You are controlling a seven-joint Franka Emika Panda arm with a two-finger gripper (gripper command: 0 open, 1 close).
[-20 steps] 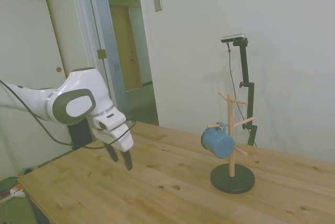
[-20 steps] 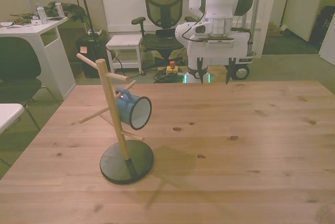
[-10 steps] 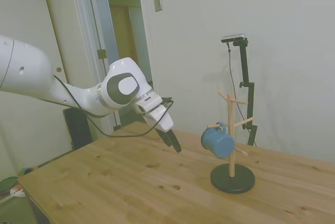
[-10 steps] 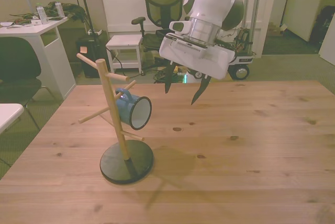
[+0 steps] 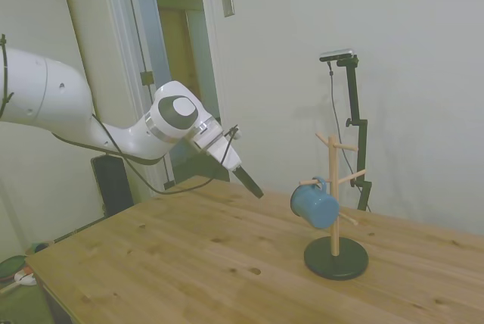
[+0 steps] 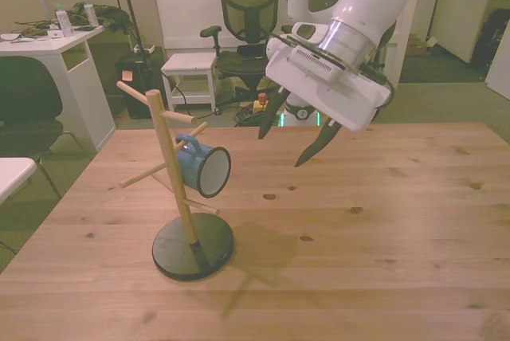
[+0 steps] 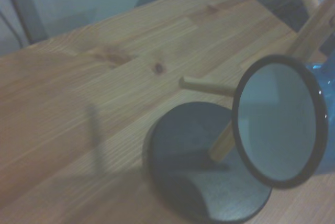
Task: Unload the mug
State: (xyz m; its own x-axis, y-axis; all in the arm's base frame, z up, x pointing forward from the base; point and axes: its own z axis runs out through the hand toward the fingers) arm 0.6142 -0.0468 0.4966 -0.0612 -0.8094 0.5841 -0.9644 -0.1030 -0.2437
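Side view: the mug hangs by its handle from a peg of the wooden mug tree, tilted, above the tree's dark round base on the counter. The pincer is in the air to the mug's left, apart from it, pointing down toward it.

Front view: the pincer has its fingers spread apart — holding nothing — above the counter's far side, right of the mug (mouth facing right and near).

Wrist view: the mug's dark-rimmed mouth fills one side, with the tree's base beneath it.
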